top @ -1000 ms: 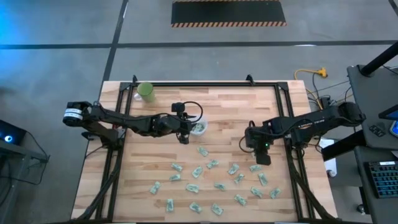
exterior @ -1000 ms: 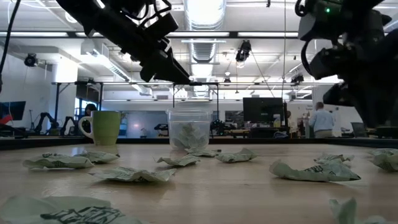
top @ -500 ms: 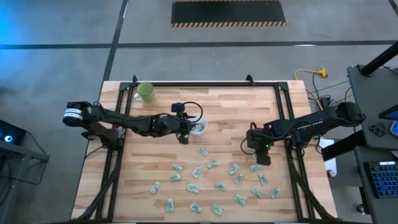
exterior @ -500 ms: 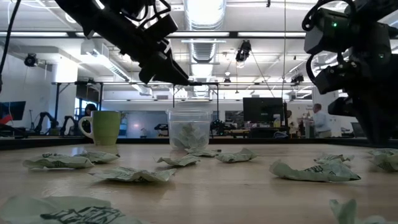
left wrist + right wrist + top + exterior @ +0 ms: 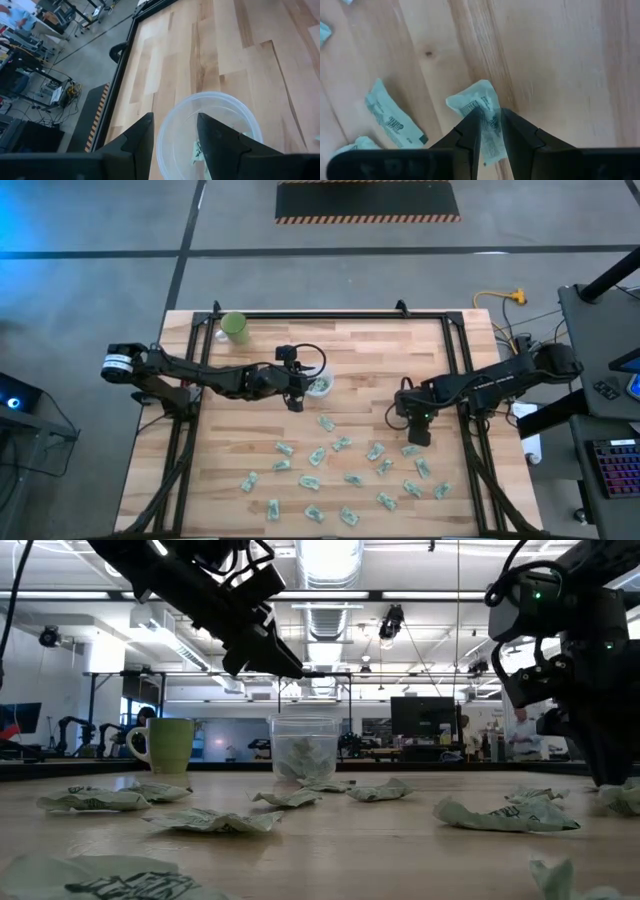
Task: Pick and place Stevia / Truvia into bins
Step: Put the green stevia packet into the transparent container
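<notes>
The Stevia packet [image 5: 481, 118] that matters now lies on the wooden surface [image 5: 380, 360] at the right edge of the scattered group, and the two fingers of the right tool [image 5: 490, 131] stand on both sides of it, still partly open. In the right wrist view the packet is between them but not yet pinched, and it seems to rest on the wood, not lifted. Compared with one second ago, the right arm has come lower and a little toward the packets: in the low view its dark body was high at the picture's edge, and now the right tool reaches down to the surface beside the nearest packets. I judge that the grasp is not yet made and closing the fingers is the next step.

The other packets [image 5: 318, 455] are spread over the near half of the surface, well apart from the clear cup [image 5: 319, 386], which stands near the middle and already has some packets inside.

The left tool [image 5: 174, 137] has not moved in this second. It hangs just above the clear cup's rim with its fingers apart and nothing between them, so I think its delivery is done. A green cup [image 5: 235, 327] stands at the far left corner, not used.
</notes>
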`<move>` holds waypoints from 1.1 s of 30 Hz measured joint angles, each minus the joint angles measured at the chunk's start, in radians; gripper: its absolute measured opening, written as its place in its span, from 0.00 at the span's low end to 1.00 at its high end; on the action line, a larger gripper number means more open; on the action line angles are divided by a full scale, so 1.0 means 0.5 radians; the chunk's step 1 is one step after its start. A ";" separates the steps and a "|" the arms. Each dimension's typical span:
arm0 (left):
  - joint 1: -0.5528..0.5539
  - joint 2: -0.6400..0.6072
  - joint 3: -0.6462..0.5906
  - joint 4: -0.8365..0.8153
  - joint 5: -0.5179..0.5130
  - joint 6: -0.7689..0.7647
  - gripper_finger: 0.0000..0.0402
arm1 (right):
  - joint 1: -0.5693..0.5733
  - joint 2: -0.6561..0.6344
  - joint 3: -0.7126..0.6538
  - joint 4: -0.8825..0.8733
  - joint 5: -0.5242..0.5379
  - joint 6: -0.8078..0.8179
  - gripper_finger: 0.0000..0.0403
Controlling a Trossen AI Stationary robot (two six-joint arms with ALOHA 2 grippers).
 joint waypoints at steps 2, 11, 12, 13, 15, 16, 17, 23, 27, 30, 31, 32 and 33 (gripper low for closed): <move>0.000 0.000 -0.001 -0.001 0.000 0.000 0.34 | 0.001 0.030 -0.003 0.014 -0.001 0.000 0.17; 0.001 0.000 -0.003 0.000 0.000 0.001 0.34 | 0.003 0.099 0.019 0.011 0.031 0.009 0.17; 0.001 0.000 -0.003 0.000 0.000 0.001 0.34 | 0.003 0.092 0.021 0.011 0.033 0.010 0.16; 0.001 0.000 -0.003 -0.001 0.000 0.001 0.34 | 0.004 0.087 0.024 0.010 0.035 0.009 0.16; 0.001 0.000 -0.003 0.000 0.000 0.001 0.34 | 0.004 0.072 0.031 0.004 0.040 0.007 0.14; 0.001 0.000 -0.003 0.000 0.000 0.001 0.34 | 0.004 0.068 0.034 0.006 0.044 0.000 0.12; 0.001 0.000 -0.003 0.000 0.000 0.001 0.34 | 0.004 0.064 0.036 0.033 0.052 -0.003 0.11; 0.002 0.000 -0.003 0.000 0.000 0.001 0.34 | 0.003 0.040 0.045 0.162 0.069 -0.032 0.03; 0.002 0.000 -0.003 0.001 0.001 0.001 0.34 | 0.003 0.031 0.046 0.307 0.066 -0.104 0.02; 0.002 0.000 -0.003 0.001 0.000 0.001 0.34 | 0.003 0.031 0.046 0.455 0.062 -0.164 0.02; 0.002 0.000 -0.003 0.001 0.000 0.001 0.34 | 0.003 0.031 0.046 0.506 0.062 -0.188 0.02; 0.002 0.000 -0.003 0.002 0.000 0.001 0.34 | 0.003 0.031 0.046 0.558 0.061 -0.215 0.02; 0.002 0.000 -0.003 0.002 0.000 0.001 0.34 | 0.003 0.031 0.046 0.623 0.064 -0.241 0.02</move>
